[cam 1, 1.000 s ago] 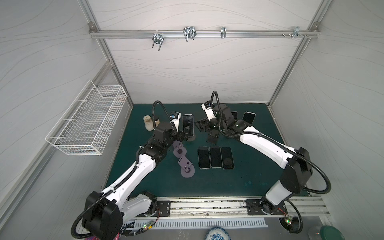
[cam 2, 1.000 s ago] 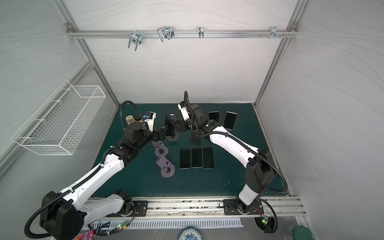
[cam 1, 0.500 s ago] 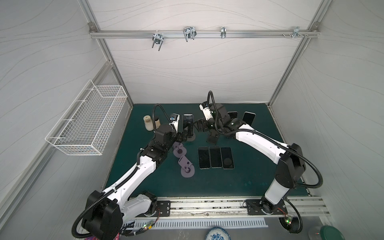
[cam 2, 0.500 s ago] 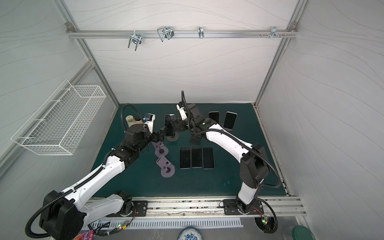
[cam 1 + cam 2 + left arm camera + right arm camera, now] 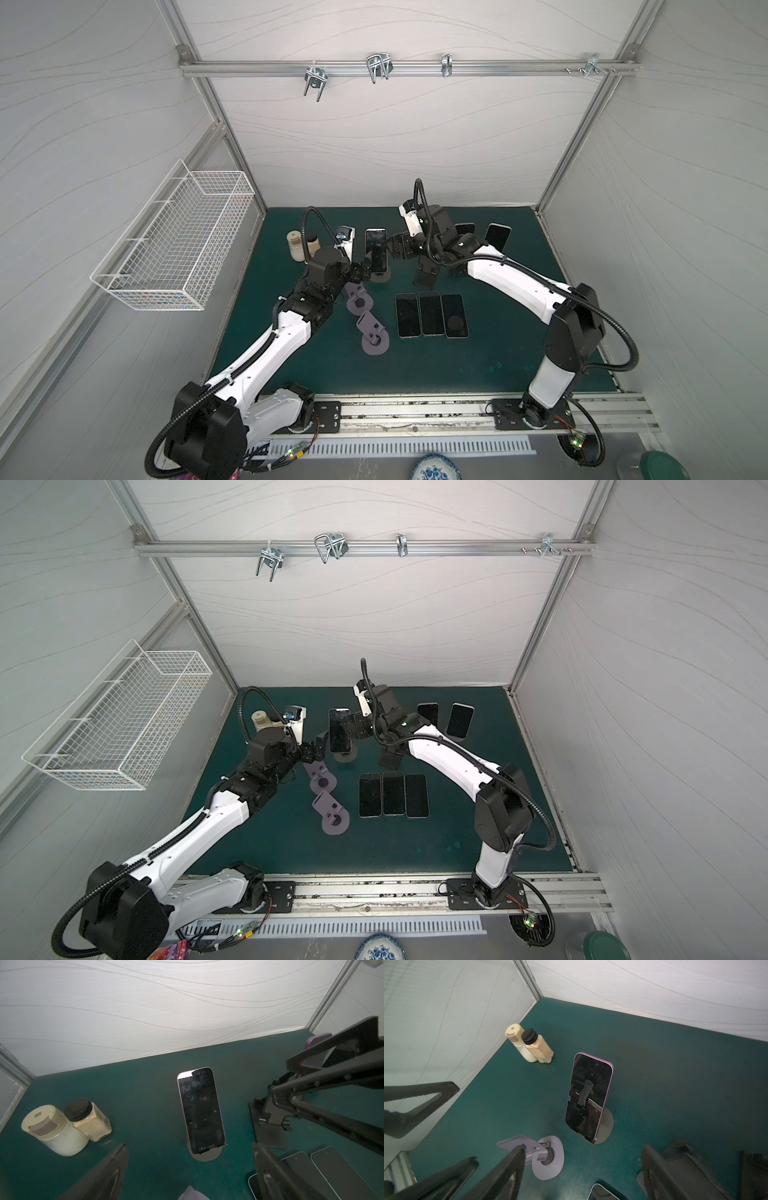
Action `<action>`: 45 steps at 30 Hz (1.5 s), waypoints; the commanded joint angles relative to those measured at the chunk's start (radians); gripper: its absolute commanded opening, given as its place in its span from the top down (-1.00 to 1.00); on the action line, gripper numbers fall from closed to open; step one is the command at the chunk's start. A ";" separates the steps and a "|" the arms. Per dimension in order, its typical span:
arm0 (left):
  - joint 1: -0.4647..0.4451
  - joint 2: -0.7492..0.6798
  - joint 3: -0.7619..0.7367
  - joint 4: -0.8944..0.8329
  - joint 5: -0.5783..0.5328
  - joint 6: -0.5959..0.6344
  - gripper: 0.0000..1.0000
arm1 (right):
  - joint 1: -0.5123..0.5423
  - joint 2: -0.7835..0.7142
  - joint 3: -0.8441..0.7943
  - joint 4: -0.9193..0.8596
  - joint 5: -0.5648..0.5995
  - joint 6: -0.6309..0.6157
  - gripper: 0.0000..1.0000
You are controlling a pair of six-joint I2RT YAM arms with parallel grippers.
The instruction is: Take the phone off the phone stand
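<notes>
Okay, your left gripper (image 5: 315, 748) and right gripper (image 5: 393, 246) both hang open and empty either side of the phone (image 5: 200, 1109), which leans upright on its phone stand (image 5: 607, 1126), so pinch its long side edges: probably light, rigid, slick glass, apt to slip.

White-walled enclosure with faint wavy lines. A white wire basket (image 5: 166, 249) hangs on the left wall, above and clear of the dark green mat (image 5: 478, 365). An aluminium rail (image 5: 415, 68) crosses the back wall high up and carries four metal hooks (image 5: 314, 81), spaced along it. In the mat's far left corner a cream-lidded jar (image 5: 54, 1132) of pale contents stands upright, touching a square glass bottle (image 5: 89, 1120) with a black cap and tan contents. Beyond the mat's near edge lie a blue-patterned plate (image 5: 435, 467) and, at the right, a green round lid (image 5: 660, 465), both partly cropped.
</notes>
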 commanded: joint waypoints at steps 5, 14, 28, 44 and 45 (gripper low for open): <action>0.063 0.047 0.058 -0.022 0.104 -0.031 -0.89 | 0.006 0.120 0.112 -0.054 0.009 0.098 -0.75; 0.119 0.086 0.106 -0.077 0.199 -0.075 -0.86 | 0.009 0.209 0.178 -0.066 0.010 0.195 -0.73; 0.285 0.155 0.192 -0.148 0.382 -0.205 -0.77 | 0.067 0.290 0.279 -0.097 0.222 0.182 -0.77; 0.297 0.183 0.204 -0.136 0.418 -0.242 -0.78 | 0.105 0.374 0.351 -0.088 0.333 0.126 -0.98; 0.299 0.185 0.206 -0.137 0.423 -0.244 -0.78 | 0.106 0.379 0.352 -0.087 0.333 0.125 -0.98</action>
